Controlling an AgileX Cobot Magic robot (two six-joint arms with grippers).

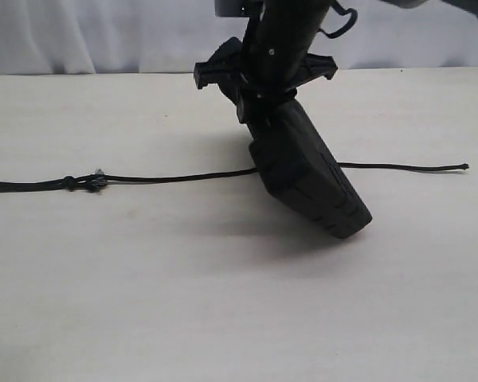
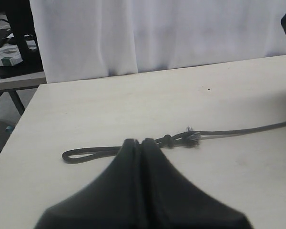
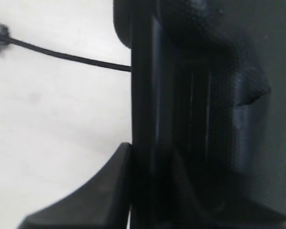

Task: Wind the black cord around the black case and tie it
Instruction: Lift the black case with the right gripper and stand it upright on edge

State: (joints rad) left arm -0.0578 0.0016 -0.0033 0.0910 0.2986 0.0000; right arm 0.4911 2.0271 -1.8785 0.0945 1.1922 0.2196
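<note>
Right hand is noted opening at the upper end of the black case. Case is tilted, lower corner set on the tabletop. The black cord is laid straight across the tabletop, its middle hidden by the case. Its knot is seen well to the left. By the cord's loop, the left hand is pressed together, nothing seen held. A white curtain is hung behind.
</note>
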